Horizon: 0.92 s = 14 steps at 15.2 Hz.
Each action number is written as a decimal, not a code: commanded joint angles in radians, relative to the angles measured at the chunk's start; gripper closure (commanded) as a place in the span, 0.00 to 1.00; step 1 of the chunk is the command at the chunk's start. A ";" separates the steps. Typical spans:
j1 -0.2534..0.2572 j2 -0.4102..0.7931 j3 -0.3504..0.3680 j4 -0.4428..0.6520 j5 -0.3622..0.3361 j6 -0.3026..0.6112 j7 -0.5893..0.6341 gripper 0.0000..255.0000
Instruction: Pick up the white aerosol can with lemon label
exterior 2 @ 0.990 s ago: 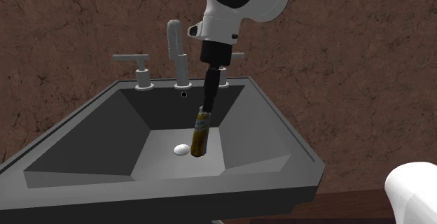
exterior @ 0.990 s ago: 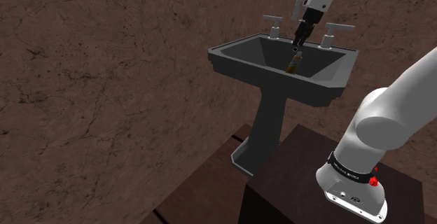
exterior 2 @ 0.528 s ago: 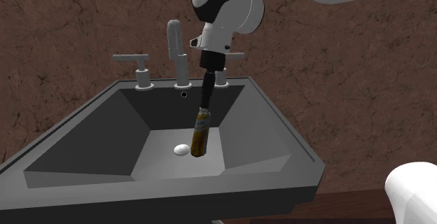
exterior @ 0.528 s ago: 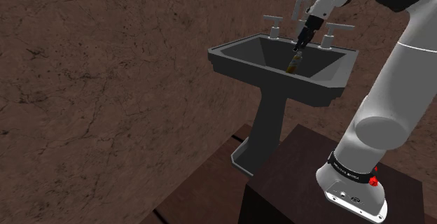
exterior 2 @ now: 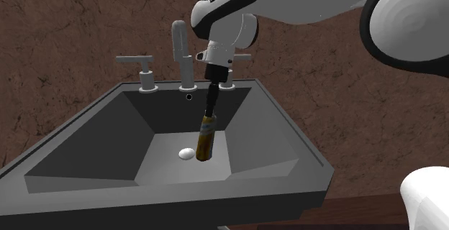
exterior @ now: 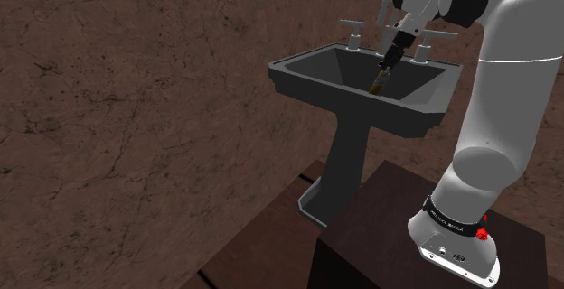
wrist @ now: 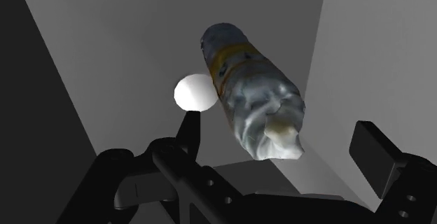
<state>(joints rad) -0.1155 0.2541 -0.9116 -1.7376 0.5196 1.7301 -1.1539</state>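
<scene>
The aerosol can (exterior 2: 205, 141) in the sink (exterior 2: 86, 142) looks light, hard and slippery. The fingers (wrist: 375, 154) stand wide open by its top; grab under the cap.

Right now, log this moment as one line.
can: standing in sink | jaws: open, either side of can top | grasp: not yet closed

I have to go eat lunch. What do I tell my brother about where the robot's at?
Whitish aerosol can with an orange-yellow band: standing in the dark grey pedestal sink, beside the white round drain.
Black two-finger gripper: open, fingers on either side of the can's top, not touching it.
Done: gripper lined up at the can.
Left: close on it, lift it out.
</scene>
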 commanded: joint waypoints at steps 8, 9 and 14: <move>-0.003 0.015 0.005 -0.032 0.016 0.037 -0.022 1.00; -0.004 0.016 0.005 -0.032 0.016 0.037 -0.022 1.00; -0.004 0.017 0.005 -0.030 0.017 0.035 -0.022 1.00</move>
<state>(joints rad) -0.1199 0.2697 -0.9071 -1.7675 0.5363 1.7665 -1.1760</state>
